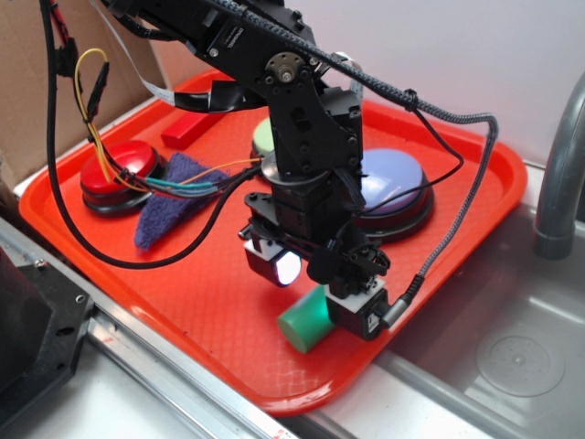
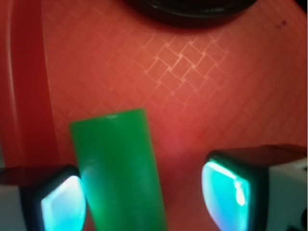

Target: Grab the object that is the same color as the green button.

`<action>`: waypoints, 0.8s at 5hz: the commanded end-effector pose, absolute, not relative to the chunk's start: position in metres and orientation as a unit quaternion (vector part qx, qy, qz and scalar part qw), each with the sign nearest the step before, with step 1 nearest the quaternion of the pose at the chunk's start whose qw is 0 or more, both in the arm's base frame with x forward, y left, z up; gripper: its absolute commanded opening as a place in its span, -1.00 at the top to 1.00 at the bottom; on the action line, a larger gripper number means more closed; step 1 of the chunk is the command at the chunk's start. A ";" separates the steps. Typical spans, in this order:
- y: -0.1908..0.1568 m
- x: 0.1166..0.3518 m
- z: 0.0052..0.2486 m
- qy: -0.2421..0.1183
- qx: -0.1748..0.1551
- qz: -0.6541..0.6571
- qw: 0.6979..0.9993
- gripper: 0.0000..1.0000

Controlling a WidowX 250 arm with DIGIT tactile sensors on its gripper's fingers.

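Observation:
The object, a short matte green cylinder (image 1: 303,322), lies on its side near the front edge of the red tray (image 1: 210,311). My gripper (image 1: 318,291) is down over it and open, one finger on each side. In the wrist view the cylinder (image 2: 120,168) sits between the glowing pads, close against the left pad (image 2: 62,204). A gap of bare tray separates it from the right pad (image 2: 226,192). The green button (image 1: 263,137) shows only as a pale edge behind the arm.
A large lavender-blue button (image 1: 398,178) stands just behind the gripper; its black base (image 2: 192,9) fills the wrist view's top. A red button (image 1: 119,165), a purple cloth (image 1: 174,197) and a red block (image 1: 192,126) lie left. A metal sink (image 1: 521,347) and grey faucet (image 1: 558,183) are right.

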State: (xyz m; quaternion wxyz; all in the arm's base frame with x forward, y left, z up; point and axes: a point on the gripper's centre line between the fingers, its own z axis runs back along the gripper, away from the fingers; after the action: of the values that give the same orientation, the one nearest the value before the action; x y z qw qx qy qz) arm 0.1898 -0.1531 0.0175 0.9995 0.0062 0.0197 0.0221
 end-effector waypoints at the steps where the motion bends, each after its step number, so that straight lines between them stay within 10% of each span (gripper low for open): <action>1: -0.161 0.197 0.010 0.033 0.017 0.042 0.998 -0.96; 2: -0.159 0.199 0.005 0.034 0.017 0.047 0.998 1.00; 4: -0.156 0.198 0.007 0.034 0.008 0.049 0.998 1.00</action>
State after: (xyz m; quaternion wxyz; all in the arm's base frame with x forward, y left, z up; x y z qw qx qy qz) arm 0.2038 -0.1636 0.0121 0.9989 -0.0035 0.0254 0.0389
